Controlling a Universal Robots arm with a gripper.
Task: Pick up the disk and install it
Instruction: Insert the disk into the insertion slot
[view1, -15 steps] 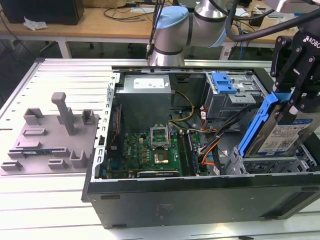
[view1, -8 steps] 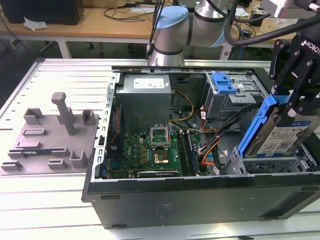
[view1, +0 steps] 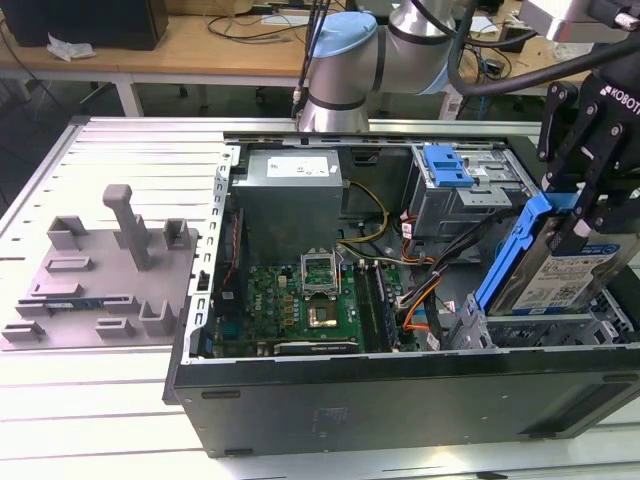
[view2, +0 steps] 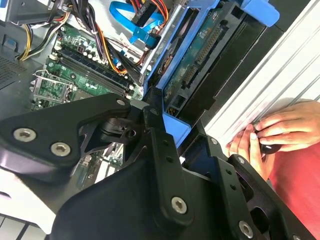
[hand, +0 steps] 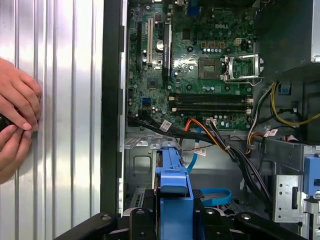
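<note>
In the exterior view the disk (view1: 572, 272), silver with a white-and-blue label and a blue bracket, stands tilted on edge at the front right corner of the open computer case (view1: 400, 385). Its lower end sits down in the drive bay (view1: 560, 325). My black gripper (view1: 580, 212) comes from above and is opening at the disk's upper part. In the first wrist view the blue bracket edge of the disk (hand: 174, 197) rises between my fingers (hand: 145, 220). In the second wrist view the disk (view2: 199, 57) shows its circuit-board side beyond my gripper (view2: 167, 137).
Inside the case lie the motherboard (view1: 305, 295), a grey power-supply box (view1: 290, 190), a metal cage with a blue latch (view1: 447, 165) and loose cables (view1: 420, 290). A grey fixture (view1: 100, 265) sits on the table at the exterior view's left. A person's hands (hand: 17, 117) rest beside the case.
</note>
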